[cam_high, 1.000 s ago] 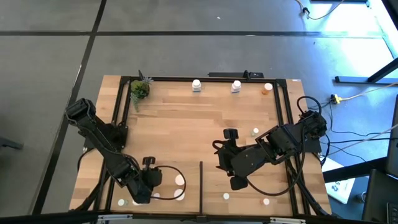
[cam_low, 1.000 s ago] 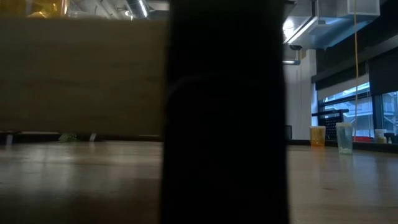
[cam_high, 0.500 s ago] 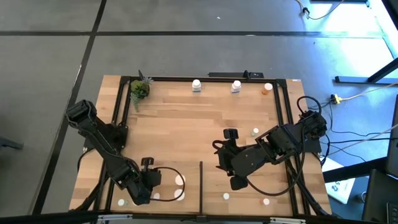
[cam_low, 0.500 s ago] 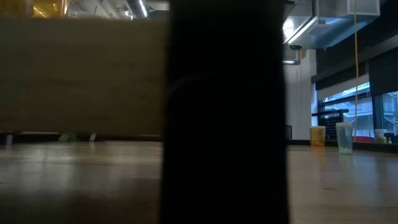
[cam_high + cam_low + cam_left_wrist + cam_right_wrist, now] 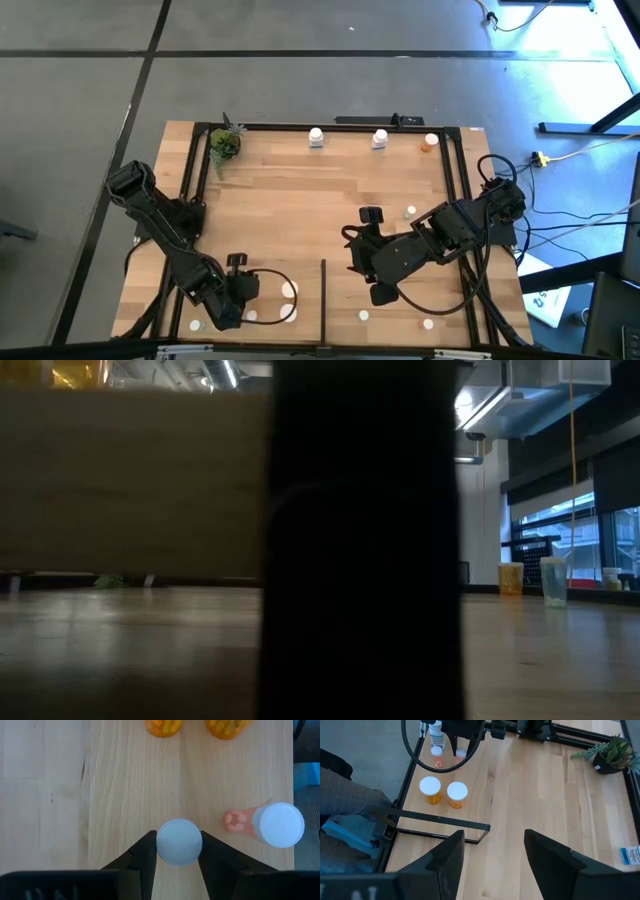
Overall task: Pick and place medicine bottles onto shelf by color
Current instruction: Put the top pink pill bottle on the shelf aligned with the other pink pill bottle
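Observation:
My left gripper [image 5: 234, 306] is low at the near left of the light-wood shelf [image 5: 300, 190], shut on a white-capped medicine bottle [image 5: 179, 841] that stands on the wood. Beside it stands a pink bottle [image 5: 265, 824]. Two orange bottles [image 5: 164, 726] [image 5: 227, 726] stand beyond, toward the black divider strip [image 5: 322, 300]. Along the table's far edge stand two white bottles [image 5: 316, 137] [image 5: 380, 138] and an orange one [image 5: 430, 142]. My right gripper [image 5: 495, 865] hangs open above the table, to the right of the shelf, with nothing between its fingers. My left gripper has the bottle's white cap [image 5: 160, 845] pinched between its two fingers, one on each side. The fingers [image 5: 142, 857] come steeply from above, slanting down. The bottle stands upright with its bottom on the shelf; its body is hidden under the cap.
A small potted plant [image 5: 224, 146] stands at the far left corner. More small bottles stand near the front right [image 5: 365, 316] [image 5: 428, 323] and mid right [image 5: 410, 211]. Black bars frame the table. A dark shape [image 5: 360, 540] blocks the middle of the low view.

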Available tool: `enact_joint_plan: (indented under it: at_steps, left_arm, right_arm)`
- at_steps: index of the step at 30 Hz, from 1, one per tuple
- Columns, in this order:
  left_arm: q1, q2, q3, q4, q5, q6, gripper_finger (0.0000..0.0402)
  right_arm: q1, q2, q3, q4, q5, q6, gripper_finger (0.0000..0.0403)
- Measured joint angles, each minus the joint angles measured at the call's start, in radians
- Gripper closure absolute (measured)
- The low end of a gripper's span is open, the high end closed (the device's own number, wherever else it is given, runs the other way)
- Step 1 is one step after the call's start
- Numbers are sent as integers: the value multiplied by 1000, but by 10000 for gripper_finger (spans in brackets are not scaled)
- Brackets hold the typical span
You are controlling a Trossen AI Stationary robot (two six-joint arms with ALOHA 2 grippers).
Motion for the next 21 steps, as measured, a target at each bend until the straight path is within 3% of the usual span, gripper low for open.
enact_joint_plan:
  at_steps: [21]
  left_arm:
    - [0,1,0,14,0,-6,160]
  right_arm:
    - [0,0,0,0,0,0,194]
